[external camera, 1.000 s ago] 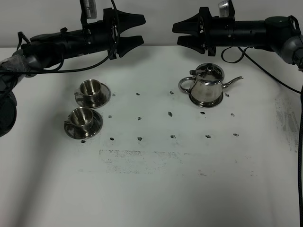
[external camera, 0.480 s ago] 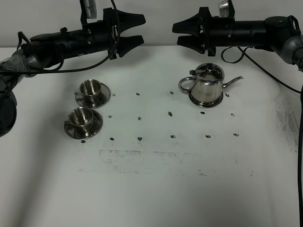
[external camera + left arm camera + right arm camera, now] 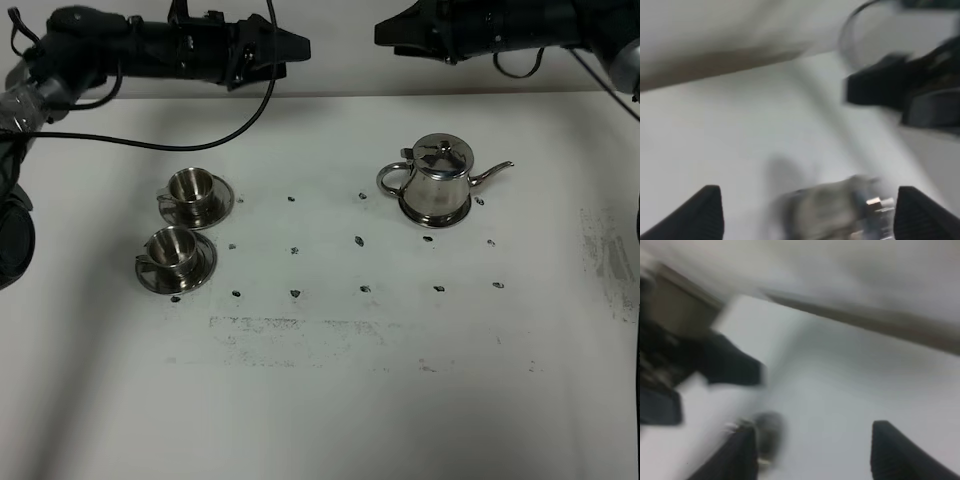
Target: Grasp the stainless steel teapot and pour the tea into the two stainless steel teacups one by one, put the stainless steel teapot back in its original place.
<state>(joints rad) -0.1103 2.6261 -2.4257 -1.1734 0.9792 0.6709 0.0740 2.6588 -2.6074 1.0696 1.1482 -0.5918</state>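
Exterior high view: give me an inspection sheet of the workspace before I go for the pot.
Surface: white table, rows of small dark marks, scuffed patch.
Job's things: stainless steel teapot upright, lid on, spout to the view's right; far teacup and near teacup on saucers, left side; tea not visible.
Clutter: nothing seen.
Grippers: left gripper and right gripper open, empty, high over the far edge.
Cables: black cable hangs beneath the left arm.
Surroundings: pale wall.
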